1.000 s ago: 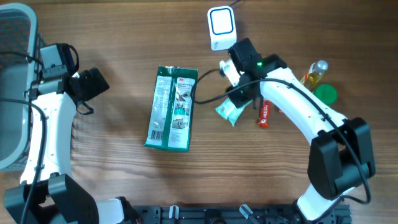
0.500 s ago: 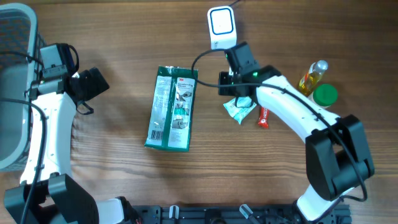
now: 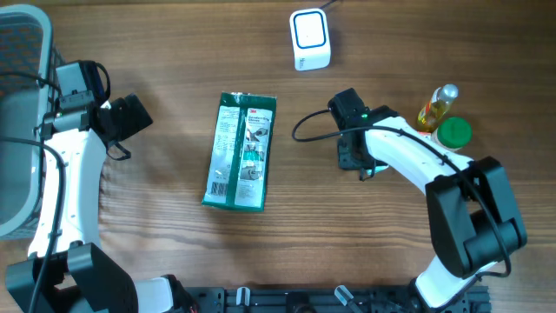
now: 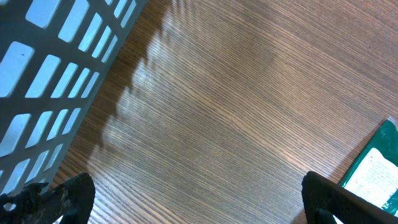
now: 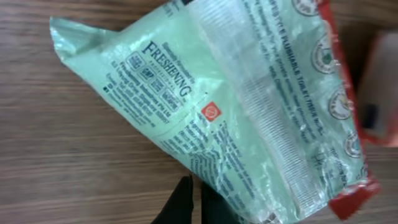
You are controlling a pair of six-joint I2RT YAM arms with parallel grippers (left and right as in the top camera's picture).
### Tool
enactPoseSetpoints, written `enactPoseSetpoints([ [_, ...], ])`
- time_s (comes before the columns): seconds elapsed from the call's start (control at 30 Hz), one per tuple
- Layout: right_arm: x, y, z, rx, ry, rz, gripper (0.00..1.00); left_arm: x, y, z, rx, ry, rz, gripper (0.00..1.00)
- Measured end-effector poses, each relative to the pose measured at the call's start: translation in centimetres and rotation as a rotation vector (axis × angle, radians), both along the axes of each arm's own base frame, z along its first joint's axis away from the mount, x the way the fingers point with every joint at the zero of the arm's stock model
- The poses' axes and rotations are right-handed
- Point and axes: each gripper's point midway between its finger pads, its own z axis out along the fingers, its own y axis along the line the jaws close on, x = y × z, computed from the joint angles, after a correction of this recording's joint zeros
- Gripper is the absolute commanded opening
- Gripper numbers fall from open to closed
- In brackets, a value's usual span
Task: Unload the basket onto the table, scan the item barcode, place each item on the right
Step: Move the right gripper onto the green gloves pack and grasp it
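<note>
Jaws: left gripper (image 4: 199, 200) spread wide; right gripper (image 5: 191, 202) pinching pale green plastic sachet (image 5: 236, 106).
Grey slatted basket (image 3: 17, 156) at left edge of wooden table (image 3: 156, 252).

I am hovering my left gripper (image 4: 199, 202) with jaws spread wide; my right gripper (image 5: 186, 202) is pointing downward, its fingers pressed together.

The wooden desk (image 3: 174, 52) carries a green package (image 3: 241, 150) left of the right hand (image 5: 196, 205), a white scanner (image 3: 309, 39) beyond it
</note>
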Motion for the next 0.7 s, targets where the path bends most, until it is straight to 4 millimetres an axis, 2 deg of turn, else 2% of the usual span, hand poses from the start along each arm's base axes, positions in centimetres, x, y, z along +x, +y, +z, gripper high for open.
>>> enactPoseSetpoints([
  [0.07, 0.0, 0.3, 0.2, 0.011, 0.010, 0.026, 0.23, 0.0, 0.0, 0.0, 0.000, 0.000, 0.000, 1.00],
  [0.13, 0.8, 2.4, 0.9, 0.114, 0.012, 0.074, 0.31, 0.0, 0.0, 0.0, 0.000, 0.000, 0.000, 1.00],
  [0.2, 2.9, 6.3, 2.7, 0.295, -0.041, 0.120, 0.39, 0.0, 0.0, 0.0, 0.000, 0.000, 0.000, 1.00],
  [0.23, 4.5, 9.0, 4.2, 0.418, -0.104, 0.148, 0.48, 0.0, 0.0, 0.0, 0.000, 0.000, 0.000, 1.00],
  [0.3, 5.5, 11.6, 5.7, 0.523, -0.159, 0.176, 0.56, 0.0, 0.0, 0.0, 0.000, 0.000, 0.000, 1.00],
  [0.4, 5.9, 15.4, 7.1, 0.609, -0.221, 0.194, 0.78, 0.0, 0.0, 0.0, 0.000, 0.000, 0.000, 1.00],
  [0.43, 5.5, 16.8, 7.3, 0.622, -0.232, 0.196, 0.91, 0.0, 0.0, 0.0, 0.000, 0.000, 0.000, 1.00],
  [0.47, 5.3, 18.0, 7.5, 0.625, -0.247, 0.203, 1.00, 0.0, 0.0, 0.0, 0.000, 0.000, 0.000, 1.00],
  [0.57, 4.0, 21.3, 7.6, 0.591, -0.307, 0.230, 1.00, 0.0, 0.0, 0.0, 0.000, 0.000, 0.000, 1.00],
  [0.63, 2.9, 23.1, 6.6, 0.549, -0.326, 0.246, 1.00, 0.0, 0.0, 0.0, 0.000, 0.000, 0.000, 1.00],
  [0.7, 2.1, 24.0, 4.8, 0.482, -0.338, 0.256, 1.00, 0.0, 0.0, 0.0, 0.000, 0.000, 0.000, 1.00],
])
